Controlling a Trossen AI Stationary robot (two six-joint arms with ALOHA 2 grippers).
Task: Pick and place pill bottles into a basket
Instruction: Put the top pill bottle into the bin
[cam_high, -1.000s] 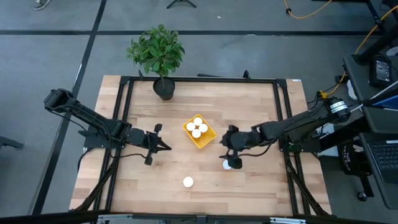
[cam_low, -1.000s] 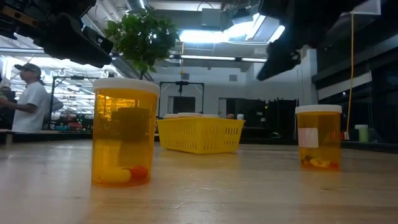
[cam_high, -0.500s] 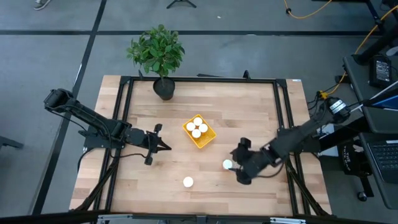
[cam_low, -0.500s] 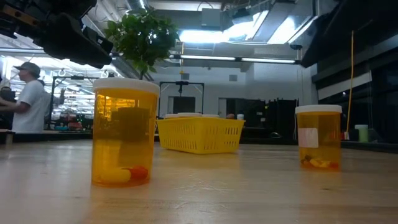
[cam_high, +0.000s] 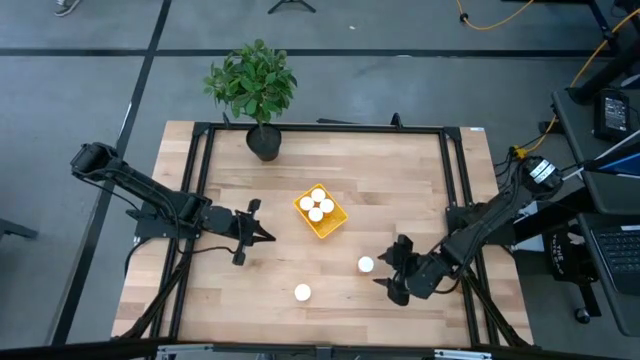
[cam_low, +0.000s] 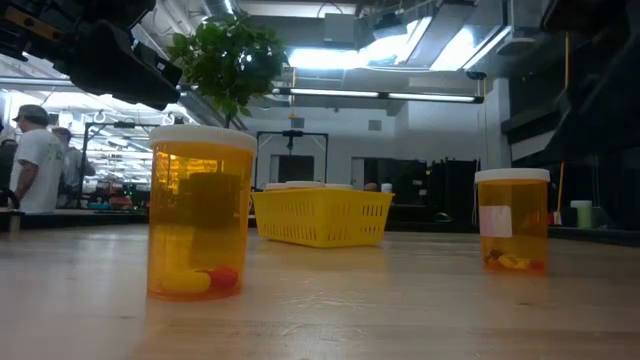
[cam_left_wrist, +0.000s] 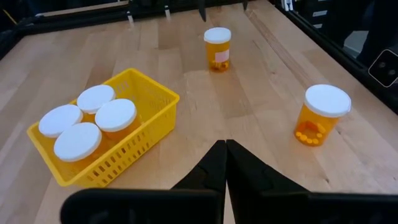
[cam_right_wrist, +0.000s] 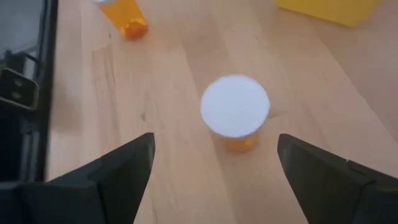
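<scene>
The yellow basket (cam_high: 321, 213) sits mid-table and holds several white-capped pill bottles (cam_left_wrist: 93, 118). Two more orange pill bottles stand upright on their bases on the wood: one (cam_high: 366, 264) right of centre and one (cam_high: 302, 292) nearer the front edge. They also show in the low view, the first (cam_low: 512, 220) and the second (cam_low: 200, 212). My right gripper (cam_high: 387, 270) is open just to the right of the first bottle (cam_right_wrist: 235, 112), with its fingers spread wider than the bottle and short of it. My left gripper (cam_high: 266, 236) is shut and empty, to the left of the basket.
A black pot with a green plant (cam_high: 262, 140) stands at the far edge. A black metal frame (cam_high: 196, 180) runs around the table top. Bare wood lies between the basket and the two loose bottles. People stand in the room beyond the table (cam_low: 40, 170).
My right gripper has gone from above the right-hand bottle toward the table's near edge and back toward the right. It has turned so that it faces the bottle from the right. It has moved to the right edge of the low view. Both loose bottles have stayed where they were.
</scene>
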